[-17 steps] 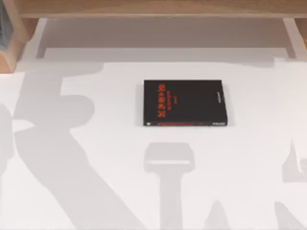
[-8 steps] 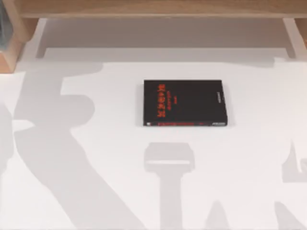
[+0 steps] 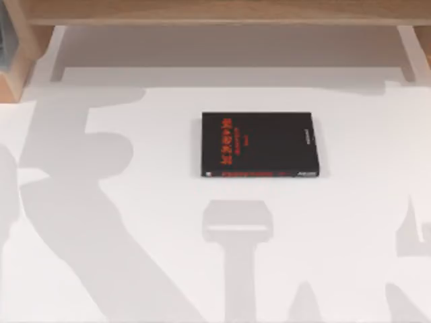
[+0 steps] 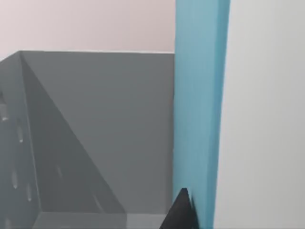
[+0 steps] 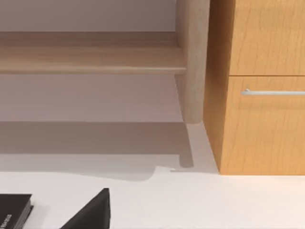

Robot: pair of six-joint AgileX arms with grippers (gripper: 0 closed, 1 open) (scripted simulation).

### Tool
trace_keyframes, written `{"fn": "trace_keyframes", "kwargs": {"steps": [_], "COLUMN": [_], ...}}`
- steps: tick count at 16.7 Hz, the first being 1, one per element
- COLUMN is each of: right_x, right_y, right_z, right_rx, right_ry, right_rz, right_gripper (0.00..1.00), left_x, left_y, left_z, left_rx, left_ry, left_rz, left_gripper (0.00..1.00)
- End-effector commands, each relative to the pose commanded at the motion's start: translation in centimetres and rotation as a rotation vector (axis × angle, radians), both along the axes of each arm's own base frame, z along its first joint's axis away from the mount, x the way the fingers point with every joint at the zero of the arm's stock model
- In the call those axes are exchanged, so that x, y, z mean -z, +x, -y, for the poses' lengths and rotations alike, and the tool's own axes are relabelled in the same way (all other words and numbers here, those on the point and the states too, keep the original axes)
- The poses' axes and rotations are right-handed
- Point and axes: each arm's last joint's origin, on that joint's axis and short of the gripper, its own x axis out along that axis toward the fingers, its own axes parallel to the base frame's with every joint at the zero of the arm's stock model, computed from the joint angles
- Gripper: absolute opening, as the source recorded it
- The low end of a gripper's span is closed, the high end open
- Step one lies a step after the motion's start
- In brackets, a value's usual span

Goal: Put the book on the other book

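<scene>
One thin rectangular black book with red lettering (image 3: pixel 258 145) lies flat near the middle of the white table (image 3: pixel 350 222) in the top view, its red strip running along the near edge; long grey arm shadows cross the tabletop to its left and below it, and a pale wooden shelf frame (image 3: pixel 215 12) spans the far side. Seen from the left wrist, the flat light blue book (image 4: pixel 198 109) stands on edge close before the camera, with a grey box-like bin (image 4: pixel 95 138) on one side of it and a pale surface on the other; a single dark fingertip (image 4: pixel 181 214) of the left gripper touches or overlaps the book's lower end, but how far the fingers are spread, and whether they grip the book, cannot be told. Seen from the right wrist, a corner of the black book (image 5: pixel 14 210) rests on the white table; a dark finger (image 5: pixel 93 212) of the right gripper hangs just beside it, its spread likewise impossible to judge; beyond stand the wooden shelf and a light wooden drawer cabinet with a metal handle (image 5: pixel 262 90).
</scene>
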Motion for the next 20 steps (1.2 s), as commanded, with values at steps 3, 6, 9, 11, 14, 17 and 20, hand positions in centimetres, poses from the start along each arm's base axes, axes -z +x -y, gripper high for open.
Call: {"fn": "trace_keyframes", "kwargs": {"steps": [3, 6, 9, 11, 14, 17, 20], "right_x": [0.0, 0.0, 0.0, 0.0, 0.0, 0.0, 0.0], "right_y": [0.0, 0.0, 0.0, 0.0, 0.0, 0.0, 0.0], "right_z": [0.0, 0.0, 0.0, 0.0, 0.0, 0.0, 0.0], "right_rx": [0.000, 0.000, 0.000, 0.000, 0.000, 0.000, 0.000], "right_ry": [0.000, 0.000, 0.000, 0.000, 0.000, 0.000, 0.000], "right_rz": [0.000, 0.000, 0.000, 0.000, 0.000, 0.000, 0.000], "right_gripper": [1.00, 1.00, 1.00, 1.00, 1.00, 1.00, 1.00], "left_x": [0.0, -0.5, -1.1, -1.1, -1.1, -2.3, -4.7], "left_y": [0.0, -0.4, -1.1, -1.1, -1.0, -1.8, -3.4], "left_z": [0.0, -0.1, -0.2, -0.2, 0.1, 1.0, 3.1], "left_rx": [0.000, -0.003, -0.003, -0.003, -0.003, -0.035, -0.094], "left_ry": [0.000, 0.002, 0.002, 0.002, 0.006, 0.034, 0.092], "left_rz": [0.000, 0.002, 0.002, 0.002, 0.004, 0.016, 0.050], "left_gripper": [0.00, 0.00, 0.00, 0.00, 0.00, 0.00, 0.00]}}
